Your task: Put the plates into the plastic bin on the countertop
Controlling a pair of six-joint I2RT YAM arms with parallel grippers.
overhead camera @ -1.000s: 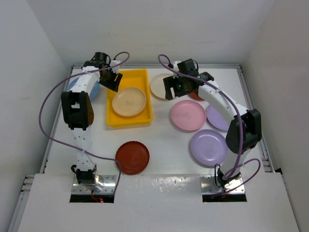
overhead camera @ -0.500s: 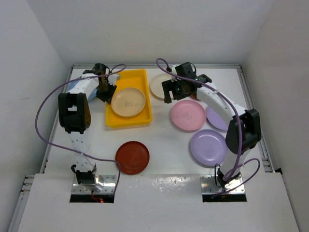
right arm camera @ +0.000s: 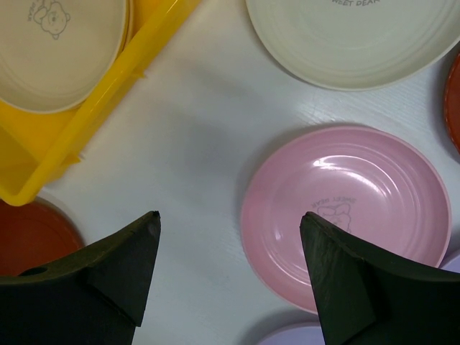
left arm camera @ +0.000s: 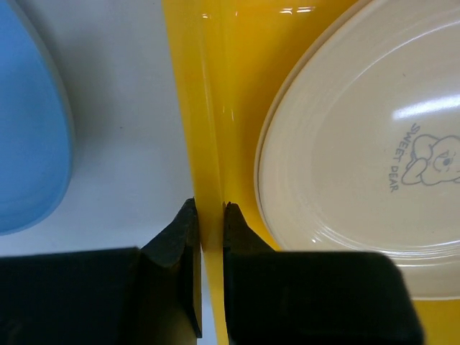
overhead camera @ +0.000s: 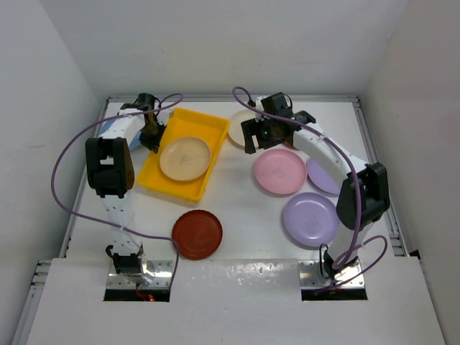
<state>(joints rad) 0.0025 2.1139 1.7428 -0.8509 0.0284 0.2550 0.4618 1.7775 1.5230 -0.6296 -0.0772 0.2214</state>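
L gripper point(left arm camera: 208, 215) clamped on yellow bin point(overhead camera: 172, 192) left wall, tan plate point(overhead camera: 185, 158) inside; bin skewed, maybe tilted. R gripper point(right arm camera: 230, 218) fingers wide apart above pink plate point(right arm camera: 345, 215).

**Where things lie on your desk**

You have the bin point(overhead camera: 167, 188) lying askew on the left half of the desk point(overhead camera: 244, 215), with the inner plate point(overhead camera: 185, 158) in it. Your left pincer point(left arm camera: 208, 215) straddles the bin's left wall, and the leftmost plate point(left arm camera: 29, 129) lies just beyond it. The front plate point(overhead camera: 197, 233) sits before the bin. To the bin's right lie the rear plate point(overhead camera: 241, 126), the middle plate point(overhead camera: 279, 171) before it, and the near-right plate point(overhead camera: 310, 218) nearer still.
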